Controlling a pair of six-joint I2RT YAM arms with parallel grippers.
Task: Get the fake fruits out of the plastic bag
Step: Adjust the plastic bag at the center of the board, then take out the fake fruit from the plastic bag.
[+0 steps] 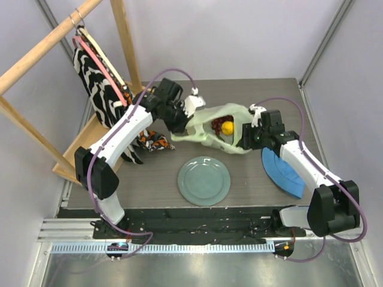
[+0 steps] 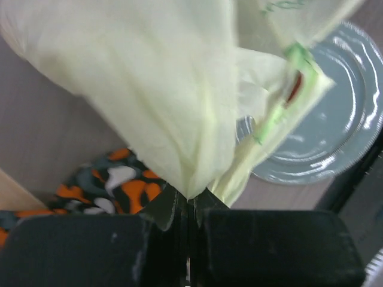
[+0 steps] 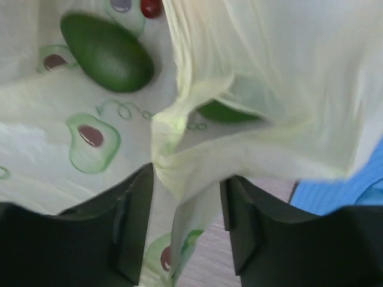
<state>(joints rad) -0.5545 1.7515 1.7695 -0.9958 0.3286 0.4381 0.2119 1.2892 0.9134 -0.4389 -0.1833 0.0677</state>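
Observation:
The pale yellow-green plastic bag (image 1: pixel 206 133) lies open behind the plate. Inside it I see a yellow fruit (image 1: pixel 228 127) and a dark-red grape bunch (image 1: pixel 216 125). My left gripper (image 1: pixel 190 110) is shut on the bag's left edge and holds it up; in the left wrist view the bag (image 2: pixel 179 89) hangs from the closed jaws of the left gripper (image 2: pixel 190 200). My right gripper (image 1: pixel 248 135) is at the bag's right edge. In the right wrist view the right gripper (image 3: pixel 187 185) stands open, with a bunched fold of the bag (image 3: pixel 179 137) loose between its fingers. A green fruit (image 3: pixel 108 52) and a red grape (image 3: pixel 151 7) lie inside.
A grey-green plate (image 1: pixel 203 180) sits in front of the bag. A blue cloth hat (image 1: pixel 281 173) lies under the right arm. A patterned orange and black cloth (image 1: pixel 152 142) lies left of the bag. A wooden rack (image 1: pixel 128 42) with hanging clothes stands at the back left.

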